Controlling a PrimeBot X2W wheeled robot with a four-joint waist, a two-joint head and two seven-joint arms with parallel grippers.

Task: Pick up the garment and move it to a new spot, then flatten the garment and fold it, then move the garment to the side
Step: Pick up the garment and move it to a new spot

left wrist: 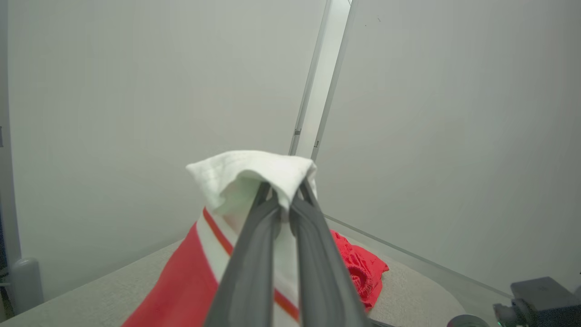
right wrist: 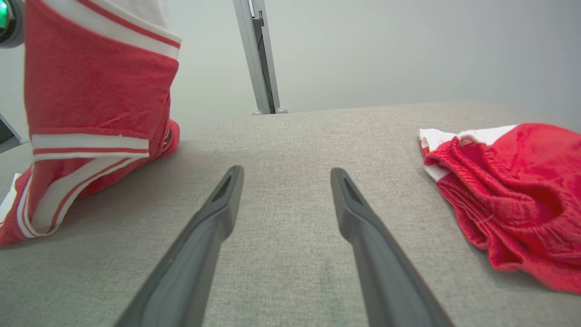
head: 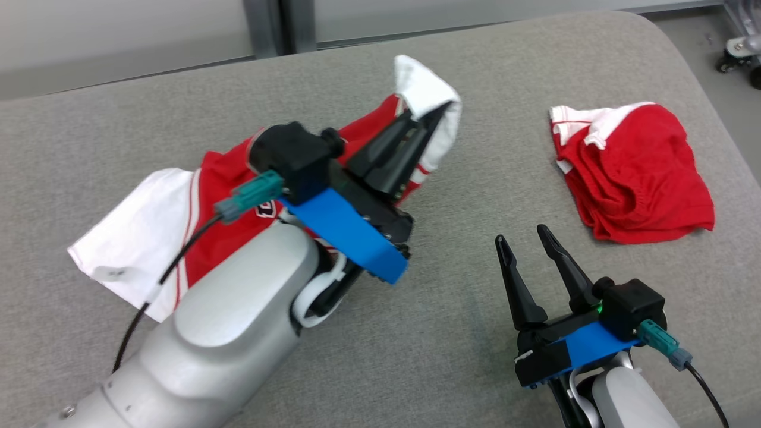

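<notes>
A red garment (head: 220,196) with white sleeves and striped trim lies on the left half of the grey table (head: 475,196). My left gripper (head: 431,119) is shut on its white sleeve end (left wrist: 245,175) and holds that part raised above the table, the rest trailing down to the surface (right wrist: 91,113). The left wrist view has both dark fingers (left wrist: 254,254) pinching the white cloth. My right gripper (head: 526,235) hovers low over bare table near the front, jaws open and empty, its fingers (right wrist: 213,222) pointing between the two pieces of clothing.
A second red piece with a white edge (head: 636,172) lies bunched at the table's right (right wrist: 513,195). A grey wall and a metal post (right wrist: 258,54) stand behind the table. A caster (head: 740,53) sits on the floor at the far right.
</notes>
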